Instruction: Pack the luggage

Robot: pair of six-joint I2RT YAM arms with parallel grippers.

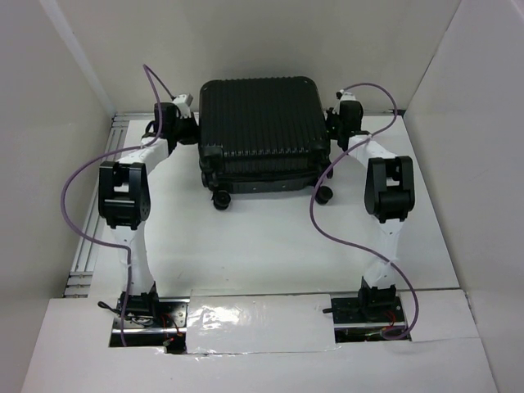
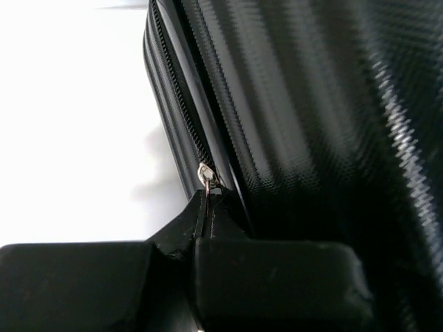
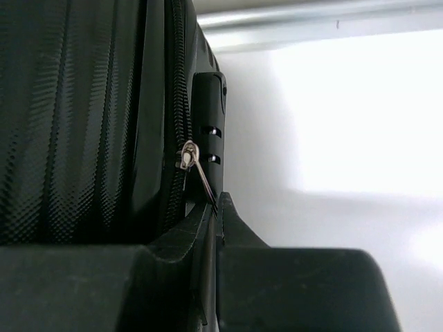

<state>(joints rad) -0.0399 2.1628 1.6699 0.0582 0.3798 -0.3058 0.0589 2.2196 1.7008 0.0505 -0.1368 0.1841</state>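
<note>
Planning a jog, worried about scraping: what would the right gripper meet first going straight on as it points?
Probably the lock block on the luggage, just beyond the zipper pull the right gripper is shut on; depth is unclear.

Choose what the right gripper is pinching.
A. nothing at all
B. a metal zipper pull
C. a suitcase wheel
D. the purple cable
B: in the right wrist view the right gripper is shut on the zipper pull, which hangs from the slider on the side of the luggage.
</note>
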